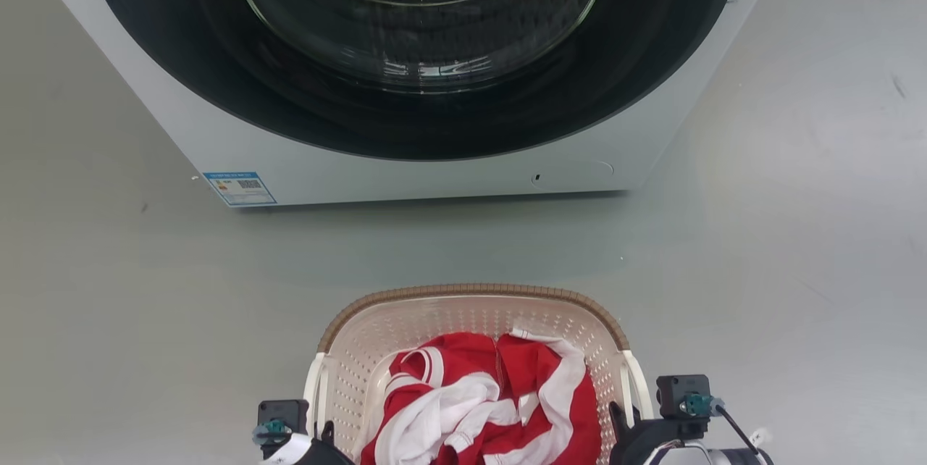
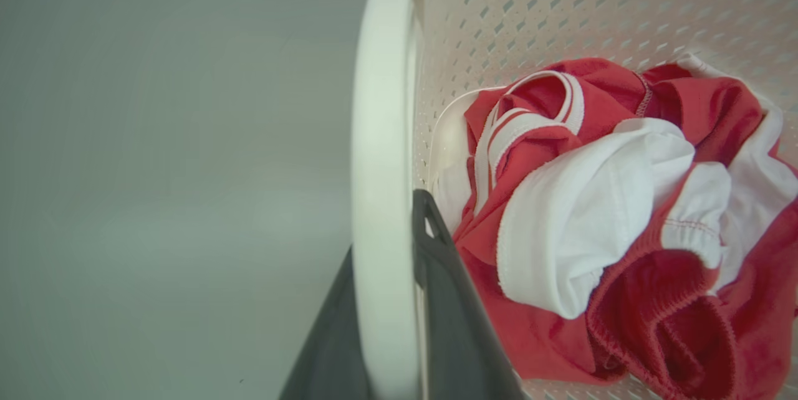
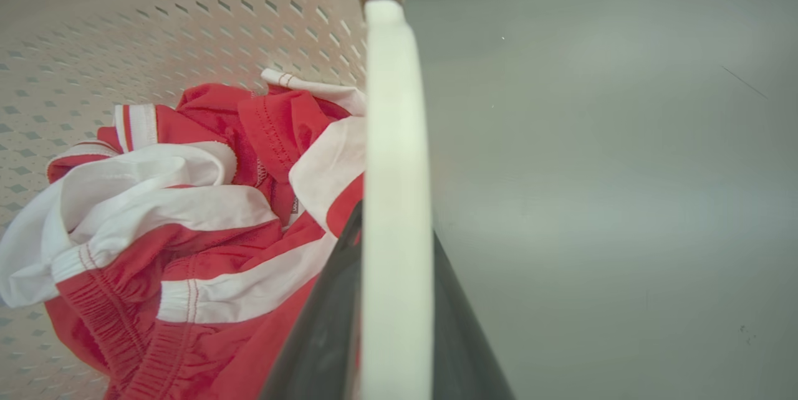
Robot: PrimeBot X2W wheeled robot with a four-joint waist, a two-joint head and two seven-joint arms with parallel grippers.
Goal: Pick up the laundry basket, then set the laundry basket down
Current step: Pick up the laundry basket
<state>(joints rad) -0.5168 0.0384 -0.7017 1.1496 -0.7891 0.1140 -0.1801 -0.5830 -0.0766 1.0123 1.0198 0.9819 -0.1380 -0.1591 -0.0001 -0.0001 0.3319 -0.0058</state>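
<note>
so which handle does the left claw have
The white handle on the left side of the basket; the left claw straddles it. The right claw holds the opposite handle.

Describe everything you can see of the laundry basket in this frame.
The laundry basket is small, of cream plastic, with perforated walls and a brown woven-look rim. It stands upright in front of the washing machine and holds a crumpled red-and-white garment. The left gripper clamps the white left handle, and the right gripper the right handle. Whether it rests on the grey floor or hangs lifted cannot be told.
</note>
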